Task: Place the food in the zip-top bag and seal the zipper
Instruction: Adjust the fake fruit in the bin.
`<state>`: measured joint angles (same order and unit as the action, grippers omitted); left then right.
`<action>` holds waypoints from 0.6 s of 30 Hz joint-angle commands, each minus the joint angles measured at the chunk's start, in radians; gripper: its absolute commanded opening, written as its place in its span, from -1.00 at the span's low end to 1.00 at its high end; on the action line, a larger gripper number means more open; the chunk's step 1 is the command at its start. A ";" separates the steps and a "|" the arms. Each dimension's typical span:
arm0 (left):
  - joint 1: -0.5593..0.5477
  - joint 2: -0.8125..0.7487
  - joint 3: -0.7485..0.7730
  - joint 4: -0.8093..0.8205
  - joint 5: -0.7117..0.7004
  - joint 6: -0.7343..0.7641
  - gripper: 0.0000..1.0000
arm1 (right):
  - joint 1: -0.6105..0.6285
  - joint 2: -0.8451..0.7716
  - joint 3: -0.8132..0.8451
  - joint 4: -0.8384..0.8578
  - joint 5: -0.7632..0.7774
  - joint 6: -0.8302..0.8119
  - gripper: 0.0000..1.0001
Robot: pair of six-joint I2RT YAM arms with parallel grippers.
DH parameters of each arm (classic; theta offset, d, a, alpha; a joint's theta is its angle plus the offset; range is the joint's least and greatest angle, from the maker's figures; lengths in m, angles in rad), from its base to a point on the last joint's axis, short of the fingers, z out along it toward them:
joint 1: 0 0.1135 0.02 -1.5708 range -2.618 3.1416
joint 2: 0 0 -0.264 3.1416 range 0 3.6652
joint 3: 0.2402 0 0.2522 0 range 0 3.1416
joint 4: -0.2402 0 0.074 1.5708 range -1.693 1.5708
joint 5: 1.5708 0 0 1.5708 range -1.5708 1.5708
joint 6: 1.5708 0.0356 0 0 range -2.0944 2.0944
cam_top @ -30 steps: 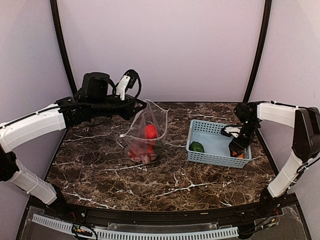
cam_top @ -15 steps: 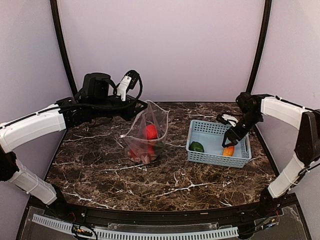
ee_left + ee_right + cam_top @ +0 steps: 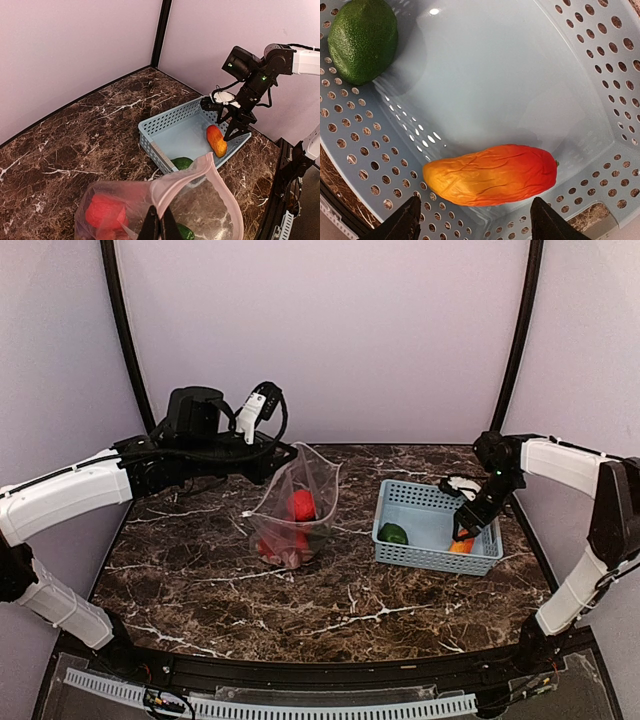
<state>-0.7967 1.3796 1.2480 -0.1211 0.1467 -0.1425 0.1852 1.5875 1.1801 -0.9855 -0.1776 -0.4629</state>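
Note:
My left gripper (image 3: 281,454) is shut on the pinkish zipper rim (image 3: 181,175) of the clear zip-top bag (image 3: 293,502) and holds its mouth up and open. Red and green food (image 3: 298,508) sits inside the bag. The light-blue basket (image 3: 412,500) holds a green piece (image 3: 393,533) and an orange-red piece (image 3: 492,174). My right gripper (image 3: 467,530) is open just above the orange-red piece, with one finger (image 3: 400,224) off each end of it, not touching. In the left wrist view my shut left gripper (image 3: 159,226) pinches the rim.
The basket stands right of the bag on the dark marble table (image 3: 340,600). A purple wall and two black posts close the back. The green piece also shows in the right wrist view (image 3: 362,39), at the basket's far corner.
My right gripper has moved within the basket; the orange-red piece now lies on the basket floor beneath its open fingers. The left arm and bag have barely moved.

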 commanded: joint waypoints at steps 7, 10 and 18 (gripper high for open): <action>-0.009 -0.010 -0.007 -0.006 -0.005 0.013 -0.99 | -0.009 0.023 0.020 -0.031 0.116 -0.282 0.39; -0.010 -0.010 -0.006 -0.008 -0.007 0.016 -0.98 | -0.008 0.060 0.031 -0.035 0.164 -0.292 0.38; -0.010 -0.009 -0.006 -0.010 -0.009 0.017 -0.99 | -0.009 0.080 0.015 -0.022 0.199 -0.345 0.41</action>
<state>-0.8017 1.3796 1.2480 -0.1215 0.1375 -0.1371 0.1814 1.6581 1.1931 -1.0046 -0.0261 -0.7540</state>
